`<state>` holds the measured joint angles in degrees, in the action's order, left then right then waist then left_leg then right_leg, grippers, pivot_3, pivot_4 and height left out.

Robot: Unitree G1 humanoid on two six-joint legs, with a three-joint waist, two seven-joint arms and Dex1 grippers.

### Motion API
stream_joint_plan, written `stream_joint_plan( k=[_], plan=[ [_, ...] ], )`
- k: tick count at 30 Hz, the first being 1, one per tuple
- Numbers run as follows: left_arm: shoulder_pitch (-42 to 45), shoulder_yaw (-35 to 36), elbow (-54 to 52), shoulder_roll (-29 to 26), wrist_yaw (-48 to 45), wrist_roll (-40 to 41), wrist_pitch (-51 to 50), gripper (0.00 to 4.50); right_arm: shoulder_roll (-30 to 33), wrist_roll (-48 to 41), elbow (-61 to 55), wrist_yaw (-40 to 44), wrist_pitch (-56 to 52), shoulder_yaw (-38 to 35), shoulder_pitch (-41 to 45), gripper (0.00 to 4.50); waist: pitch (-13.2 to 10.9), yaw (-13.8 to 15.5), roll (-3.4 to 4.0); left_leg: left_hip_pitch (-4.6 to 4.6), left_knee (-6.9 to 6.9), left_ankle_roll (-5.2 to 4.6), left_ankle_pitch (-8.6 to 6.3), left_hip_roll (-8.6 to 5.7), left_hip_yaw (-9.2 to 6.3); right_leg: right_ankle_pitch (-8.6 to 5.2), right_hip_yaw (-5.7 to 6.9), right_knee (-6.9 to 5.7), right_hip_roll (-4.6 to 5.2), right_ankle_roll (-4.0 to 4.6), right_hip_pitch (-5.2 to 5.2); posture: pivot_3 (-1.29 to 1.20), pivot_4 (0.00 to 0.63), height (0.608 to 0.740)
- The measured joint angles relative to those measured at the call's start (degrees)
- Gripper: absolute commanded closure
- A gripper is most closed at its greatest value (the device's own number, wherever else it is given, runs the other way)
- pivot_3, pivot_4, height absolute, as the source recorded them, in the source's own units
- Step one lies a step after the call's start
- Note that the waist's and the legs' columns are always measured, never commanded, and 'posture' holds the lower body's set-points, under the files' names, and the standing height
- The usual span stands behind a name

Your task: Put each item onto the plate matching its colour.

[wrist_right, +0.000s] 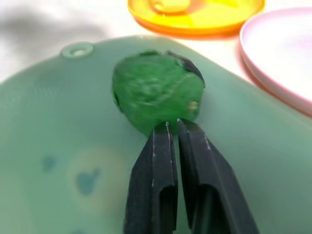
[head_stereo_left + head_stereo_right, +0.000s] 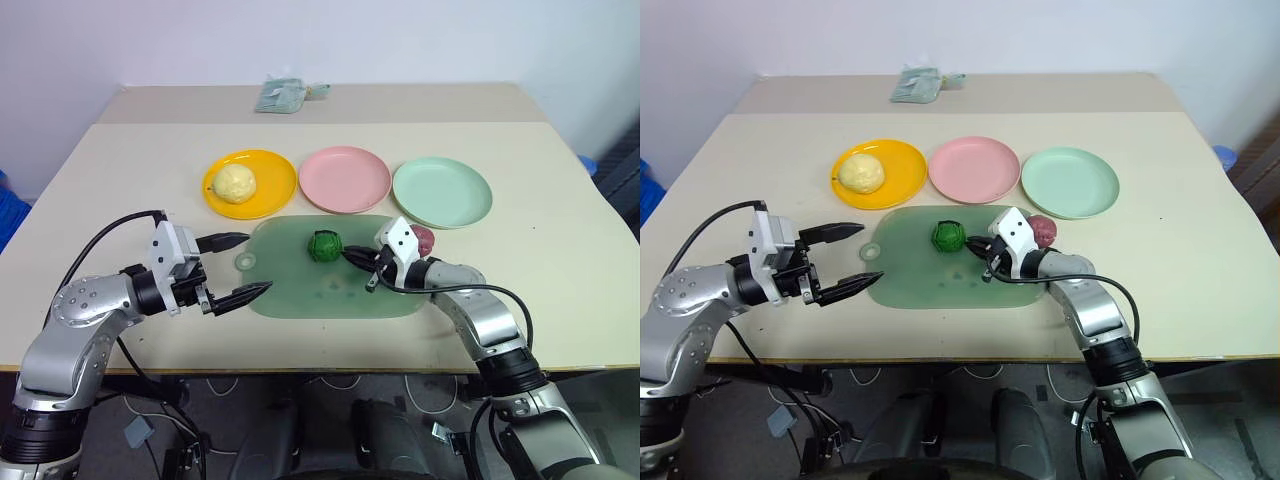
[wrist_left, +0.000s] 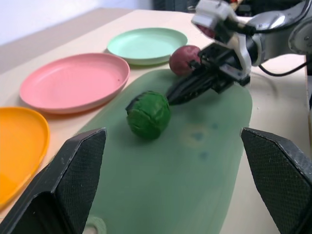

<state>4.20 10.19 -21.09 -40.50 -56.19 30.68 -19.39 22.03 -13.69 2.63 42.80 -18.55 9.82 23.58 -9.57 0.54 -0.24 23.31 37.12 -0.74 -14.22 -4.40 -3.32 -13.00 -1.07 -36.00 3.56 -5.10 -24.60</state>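
From my head cameras the maroon-pink roundish lump (image 2: 1042,229) sits mostly hidden behind the white housing of my right gripper (image 2: 976,247), so I cannot tell whether it rests on the darker green rounded-rectangle mat (image 2: 940,280) or just off its edge. I cannot make out what the small grey-green crumpled bundle (image 2: 282,95) at the far side of the table is. In my right wrist view the orange-yellow round plastic plate (image 1: 195,17) and the pale yellow bumpy lump (image 1: 170,5) on it are cut off by the frame edge, as is the pink round plate (image 1: 282,53).
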Motion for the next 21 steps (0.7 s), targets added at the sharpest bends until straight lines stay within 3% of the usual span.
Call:
stream_joint_plan(
  k=[5,6,9,13,21],
  plan=[
    [-1.62,0.14,0.0,0.28,0.42,-0.07,1.33,0.0,0.67,-3.23,-2.3,3.15,-2.11,-1.68,2.44,4.47,0.0,0.07,0.0,0.0,0.0,0.0,0.0,0.0,-0.01,-0.01,0.0,0.0,0.0,0.01,0.0,0.0,0.15,0.74],
    [-1.76,0.14,0.0,0.39,0.56,-0.07,1.45,0.0,0.95,-3.99,-2.79,3.89,-2.89,-1.89,2.71,4.23,0.0,0.08,0.0,0.0,0.0,0.0,0.0,0.0,-0.01,-0.01,0.0,0.01,0.0,0.01,0.01,0.0,0.15,0.74],
    [-2.39,0.26,0.0,0.51,1.06,-0.08,2.27,0.0,1.93,-5.97,-4.35,6.03,-5.35,-2.09,2.83,3.21,0.0,0.03,0.0,0.0,-0.01,0.0,0.0,0.0,-0.01,-0.01,0.0,0.01,0.01,0.01,0.0,0.0,0.15,0.74],
    [-3.62,0.44,0.08,0.5,1.06,-0.08,2.99,0.0,1.96,-6.14,-6.29,5.85,-5.97,-2.06,2.83,1.18,0.0,0.02,0.01,0.0,-0.04,0.0,0.0,0.01,-0.01,-0.01,-0.01,0.01,0.01,0.02,-0.02,0.0,0.15,0.74],
    [-4.82,1.47,0.27,0.07,0.1,-0.13,4.23,0.0,1.23,1.3,-2.84,4.28,-1.61,2.88,6.17,1.18,-0.01,-0.06,0.02,0.01,-0.05,0.01,-0.01,0.0,0.0,-0.02,-0.01,0.01,0.01,0.03,-0.04,0.0,0.15,0.74]
  ],
)
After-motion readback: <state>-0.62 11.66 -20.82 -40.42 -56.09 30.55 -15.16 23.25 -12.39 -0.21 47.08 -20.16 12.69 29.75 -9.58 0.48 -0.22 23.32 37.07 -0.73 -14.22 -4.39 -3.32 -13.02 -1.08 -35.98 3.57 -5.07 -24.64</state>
